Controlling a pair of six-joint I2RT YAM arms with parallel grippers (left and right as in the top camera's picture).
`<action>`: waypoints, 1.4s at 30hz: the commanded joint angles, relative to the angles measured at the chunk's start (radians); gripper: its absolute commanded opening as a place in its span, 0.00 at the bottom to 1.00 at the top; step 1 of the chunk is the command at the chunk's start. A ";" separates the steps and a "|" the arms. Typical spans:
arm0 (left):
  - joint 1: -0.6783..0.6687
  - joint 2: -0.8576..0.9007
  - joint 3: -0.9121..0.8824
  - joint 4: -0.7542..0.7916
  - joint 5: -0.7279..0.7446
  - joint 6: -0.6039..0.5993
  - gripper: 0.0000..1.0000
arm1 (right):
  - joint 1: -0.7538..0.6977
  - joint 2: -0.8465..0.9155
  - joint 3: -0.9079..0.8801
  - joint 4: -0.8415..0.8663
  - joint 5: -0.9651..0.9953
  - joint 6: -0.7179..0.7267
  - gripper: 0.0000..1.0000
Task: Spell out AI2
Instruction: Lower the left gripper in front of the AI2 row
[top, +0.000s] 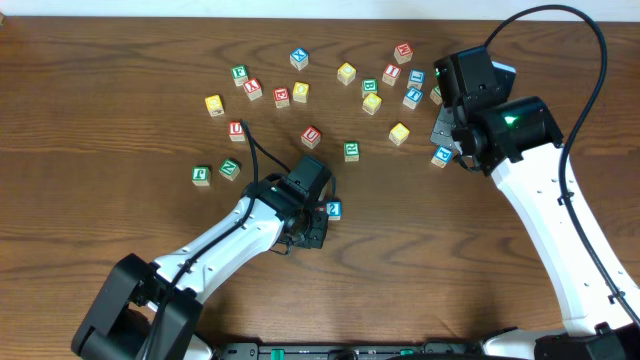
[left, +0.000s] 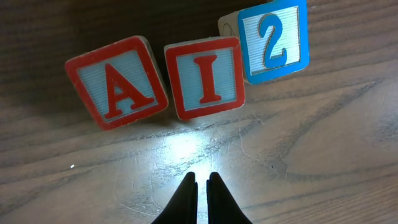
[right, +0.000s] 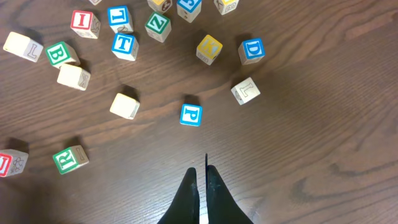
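Overhead: the "2" cube (top: 334, 209) lay just beside the left arm (top: 230, 235), which hid its neighbours.
Left wrist: the "I" cube (left: 205, 78) sat against the "2" cube's left, with the "A" cube (left: 117, 82) beyond. The left gripper (left: 200, 186) was pinched together, empty, near them.
Right wrist: the right gripper (right: 200, 180) was likewise closed and empty.
Handling: probably light, rigid and smooth; pinch opposite flat sides.
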 joint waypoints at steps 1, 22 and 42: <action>-0.005 0.014 -0.014 0.006 0.011 -0.006 0.07 | -0.016 0.006 0.015 0.006 0.023 -0.011 0.01; -0.005 0.055 -0.013 0.090 -0.018 -0.013 0.07 | -0.020 0.006 0.015 0.030 0.023 -0.019 0.01; -0.005 0.055 -0.013 0.140 -0.022 -0.013 0.07 | -0.020 0.006 0.015 0.033 0.023 -0.027 0.01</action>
